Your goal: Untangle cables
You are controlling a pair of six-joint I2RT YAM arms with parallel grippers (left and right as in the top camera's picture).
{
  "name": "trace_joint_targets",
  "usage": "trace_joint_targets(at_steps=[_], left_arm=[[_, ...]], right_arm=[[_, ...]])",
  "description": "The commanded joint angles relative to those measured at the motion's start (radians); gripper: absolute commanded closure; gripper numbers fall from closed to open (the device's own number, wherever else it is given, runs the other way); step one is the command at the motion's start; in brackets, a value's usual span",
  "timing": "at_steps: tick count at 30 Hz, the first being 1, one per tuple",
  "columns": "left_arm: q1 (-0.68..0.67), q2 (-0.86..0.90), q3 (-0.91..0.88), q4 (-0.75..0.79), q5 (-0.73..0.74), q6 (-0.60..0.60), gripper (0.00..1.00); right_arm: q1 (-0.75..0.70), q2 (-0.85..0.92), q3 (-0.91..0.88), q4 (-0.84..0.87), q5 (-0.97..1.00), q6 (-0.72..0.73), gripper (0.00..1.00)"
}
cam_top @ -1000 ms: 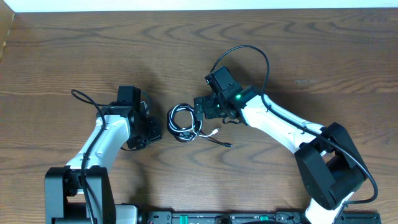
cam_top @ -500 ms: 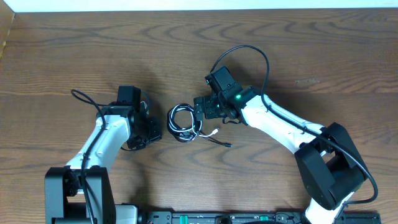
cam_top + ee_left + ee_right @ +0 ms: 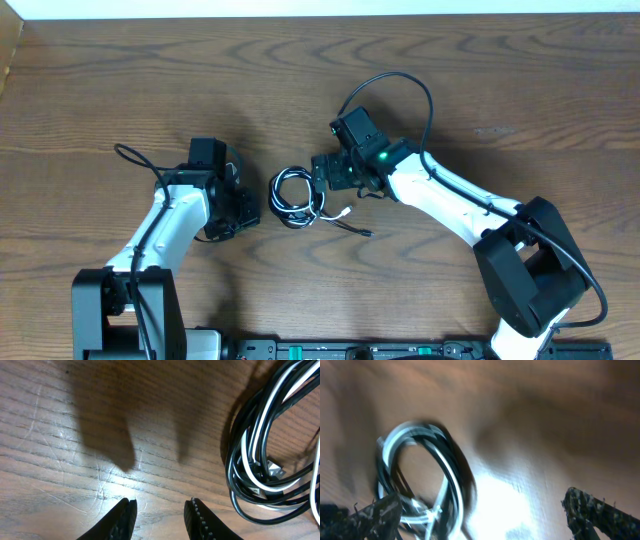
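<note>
The cables (image 3: 291, 216) lie as one small coil of black and white cords on the wooden table between my two arms. A white plug end and a black tail stick out at its lower right. My left gripper (image 3: 240, 208) sits just left of the coil, open a little with only bare wood between its fingers (image 3: 125, 519); in the left wrist view the cables (image 3: 239, 467) lie off to the right of that gripper (image 3: 160, 512). My right gripper (image 3: 322, 178) hovers at the coil's upper right, wide open. In the blurred right wrist view the cables (image 3: 451, 472) lie by its left finger (image 3: 375, 516).
The wooden table (image 3: 120, 90) stretches wide around the coil. A thick black arm wire (image 3: 400, 80) arcs above the right wrist. The arm bases and a black rail (image 3: 360, 350) stand at the front edge.
</note>
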Motion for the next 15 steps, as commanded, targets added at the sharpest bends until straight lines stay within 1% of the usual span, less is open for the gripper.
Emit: trace_joint_targets(at_steps=[1,3,4,5,6,8,9,10,14,15], left_arm=[[0.005,0.006,-0.013,0.0,-0.007,-0.005,0.63],[0.005,0.006,-0.013,0.0,-0.007,-0.005,0.63],[0.005,0.006,-0.013,0.0,-0.007,-0.005,0.63],[0.005,0.006,-0.013,0.0,-0.007,-0.005,0.63],[0.005,0.006,-0.013,0.0,-0.007,-0.005,0.63],[0.005,0.006,-0.013,0.0,-0.007,-0.005,0.63],[0.005,0.006,-0.013,0.0,-0.007,-0.005,0.63],[0.005,0.006,-0.013,0.0,-0.007,-0.005,0.63],[0.005,0.006,-0.013,0.0,-0.007,-0.005,0.63],[0.005,0.006,-0.013,0.0,-0.007,-0.005,0.63]], right_arm=[[0.005,-0.009,0.011,0.083,0.015,0.067,0.01],[0.007,-0.009,0.011,0.145,-0.017,0.088,0.01],[0.006,-0.009,0.011,0.181,-0.03,0.083,0.04],[0.006,-0.01,0.011,0.2,-0.037,0.083,0.22],[0.004,-0.009,0.011,0.22,-0.045,0.085,0.48],[0.0,-0.009,0.011,0.225,-0.046,0.112,0.87],[0.0,-0.008,0.011,0.217,-0.046,0.122,0.95],[0.003,-0.005,0.01,0.207,-0.047,0.126,0.99],[0.04,0.013,0.008,0.15,-0.035,0.125,0.99],[0.048,0.015,0.006,0.136,-0.032,0.125,0.97]])
